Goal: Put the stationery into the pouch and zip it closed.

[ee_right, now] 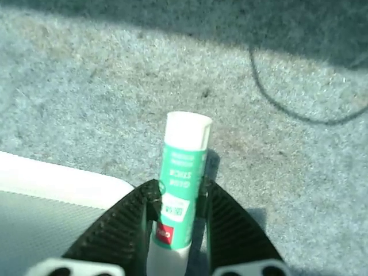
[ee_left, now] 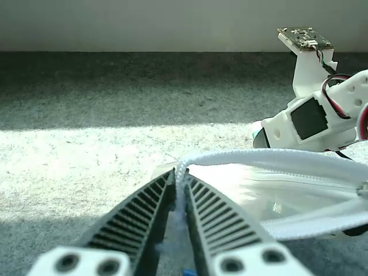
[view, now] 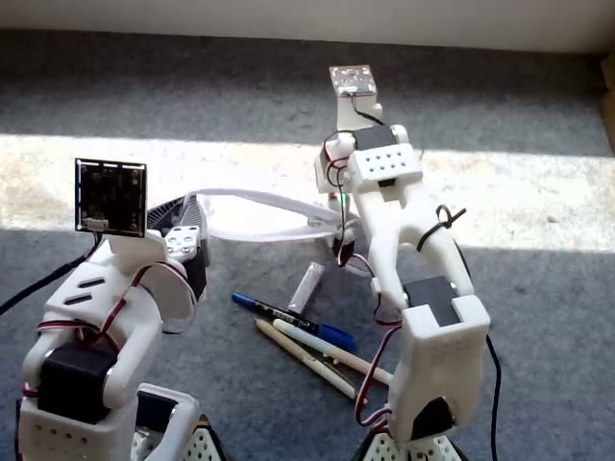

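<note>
The left pincer (ee_left: 178, 179) is shut tight on the white zip edge of the pouch (ee_left: 270, 156). That end of the pouch looks to be lifted a little off the table (view: 538, 307). From this pincer the pouch is stretched out ahead, toward the other arm, and its mouth looks open.

At the far end of the pouch the right pincer (ee_right: 181, 188) is seen. It is closed partway around a green glue stick (ee_right: 185, 152), which is gripped near one end. The stick's white end is pointed away from the pincer. The pouch's edge lies just beside this pincer, and the glue stick is not yet inside.

More stationery is seen on the table, nearer the arm bases than both pincers: a small white stick (view: 306, 286), a blue pen (view: 293, 319) and two pale pencils (view: 306, 357).

The step in hand is judged to be the putting-in of the glue stick, so the task is thought to be at an early stage. For the next move, the glue stick needs to be brought over the open mouth and let go, while the pouch is held open by the left pincer. The zip can be pulled shut only once all the things are in.
</note>
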You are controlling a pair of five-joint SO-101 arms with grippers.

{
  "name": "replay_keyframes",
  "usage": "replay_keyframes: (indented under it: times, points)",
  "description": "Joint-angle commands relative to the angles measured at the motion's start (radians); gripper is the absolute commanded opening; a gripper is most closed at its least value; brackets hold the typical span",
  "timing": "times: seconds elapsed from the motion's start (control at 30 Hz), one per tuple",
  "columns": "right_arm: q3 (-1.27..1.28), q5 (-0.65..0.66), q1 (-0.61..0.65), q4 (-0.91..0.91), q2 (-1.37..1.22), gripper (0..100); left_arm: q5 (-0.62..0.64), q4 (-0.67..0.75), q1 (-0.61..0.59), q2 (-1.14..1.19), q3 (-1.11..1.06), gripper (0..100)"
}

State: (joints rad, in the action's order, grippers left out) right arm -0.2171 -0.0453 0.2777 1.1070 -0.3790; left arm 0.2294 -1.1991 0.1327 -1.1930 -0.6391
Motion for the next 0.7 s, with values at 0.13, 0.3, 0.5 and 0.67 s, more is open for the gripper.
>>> replay_keyframes:
  times: [0.13, 0.3, 0.5, 0.67]
  points:
    - [-0.007, -0.011, -0.013, -0.024, 0.067, 0.5, -0.015, 0.038, 0.002, -0.018, -0.027, 1]
    - [-0.007, -0.011, -0.013, -0.024, 0.067, 0.5, -0.015, 0.064, -0.051, -0.016, -0.047, 1]
    - [-0.007, -0.011, -0.013, -0.024, 0.067, 0.5, -0.015, 0.066, -0.056, 0.048, -0.041, 1]
    - [-0.007, -0.011, -0.013, -0.019, 0.074, 0.5, -0.011, 0.072, -0.074, 0.248, 0.031, 1]
